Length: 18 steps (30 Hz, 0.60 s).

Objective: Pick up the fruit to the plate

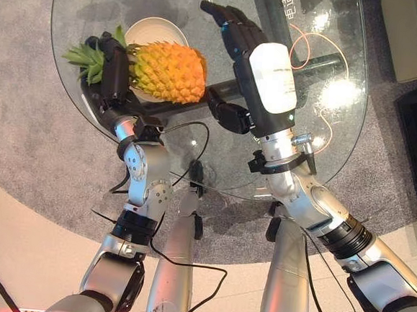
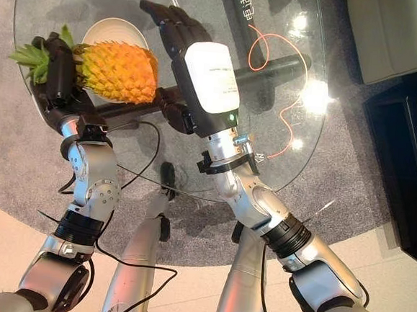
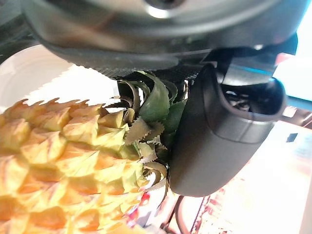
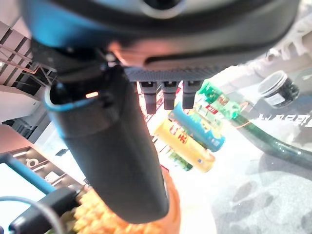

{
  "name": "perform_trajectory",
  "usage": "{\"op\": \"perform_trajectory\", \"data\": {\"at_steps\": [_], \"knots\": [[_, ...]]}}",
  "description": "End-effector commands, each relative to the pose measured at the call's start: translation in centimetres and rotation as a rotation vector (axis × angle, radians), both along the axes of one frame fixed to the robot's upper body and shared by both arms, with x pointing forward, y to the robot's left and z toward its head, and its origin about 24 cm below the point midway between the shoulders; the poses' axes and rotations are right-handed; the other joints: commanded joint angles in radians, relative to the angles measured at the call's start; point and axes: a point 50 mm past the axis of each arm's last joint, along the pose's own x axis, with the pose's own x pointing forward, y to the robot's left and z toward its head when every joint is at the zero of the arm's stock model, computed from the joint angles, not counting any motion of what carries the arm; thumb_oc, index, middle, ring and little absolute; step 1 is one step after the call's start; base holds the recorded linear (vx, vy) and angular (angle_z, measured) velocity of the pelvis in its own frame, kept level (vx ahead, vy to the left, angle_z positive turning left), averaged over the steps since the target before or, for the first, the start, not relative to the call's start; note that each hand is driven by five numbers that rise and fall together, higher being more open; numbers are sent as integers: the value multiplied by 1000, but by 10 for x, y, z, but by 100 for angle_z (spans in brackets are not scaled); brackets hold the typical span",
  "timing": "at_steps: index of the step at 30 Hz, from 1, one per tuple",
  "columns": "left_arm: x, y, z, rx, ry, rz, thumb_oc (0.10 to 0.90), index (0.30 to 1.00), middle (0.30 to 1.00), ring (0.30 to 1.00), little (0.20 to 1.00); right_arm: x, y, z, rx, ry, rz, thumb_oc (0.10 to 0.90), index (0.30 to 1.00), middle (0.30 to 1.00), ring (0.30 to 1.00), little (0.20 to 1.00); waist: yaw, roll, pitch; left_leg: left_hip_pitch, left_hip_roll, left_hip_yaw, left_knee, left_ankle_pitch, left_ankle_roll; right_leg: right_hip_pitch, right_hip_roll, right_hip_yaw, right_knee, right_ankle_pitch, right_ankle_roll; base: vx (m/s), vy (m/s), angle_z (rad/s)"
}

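Pineapple (image 1: 168, 71), yellow-orange, is on its side over the near rim of the white plate (image 1: 157, 30), its green crown (image 1: 90, 58) pointing to the robot's left. It hangs above the plate. The left hand (image 1: 114, 69) grips it at the crown's base, fingers (image 3: 219, 141) curled round the leaves. The right hand (image 1: 236, 32) hovers just beside the fruit's other end, fingers straight and apart, holding nothing. The plate sits on the round glass worktop (image 1: 326, 129), over grey carpet (image 1: 22, 134).
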Motion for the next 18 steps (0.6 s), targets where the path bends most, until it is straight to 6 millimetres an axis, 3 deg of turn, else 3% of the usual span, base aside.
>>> {"op": "perform_trajectory", "data": {"at_steps": [1, 12, 18], "knots": [[-27, 4, 63, 23, -379, 108, 100, 300, 300, 300, 200, -36, 21, 56, 123, -287, 181, 800, 900, 900, 900, 900, 22, -29, -18, 6, -63, 19, 61, -104, 16, 60, 40, -81, -175, 94, -2, 0, 0, 0], [-30, 2, 66, 28, -384, 178, 100, 300, 300, 300, 200, -32, 20, 55, 170, -250, 156, 800, 900, 900, 900, 900, 17, -34, -18, 8, -62, 18, 68, -112, 13, 62, 43, -75, -170, 88, -1, 0, 0, 0], [-31, 3, 73, 142, -369, 316, 100, 300, 300, 300, 200, -4, -7, 37, 420, -63, 44, 800, 900, 900, 900, 900, 6, -36, -18, 12, -57, 22, 66, -112, 9, 60, 44, -67, -166, 84, -5, 3, 14, 0]]}}
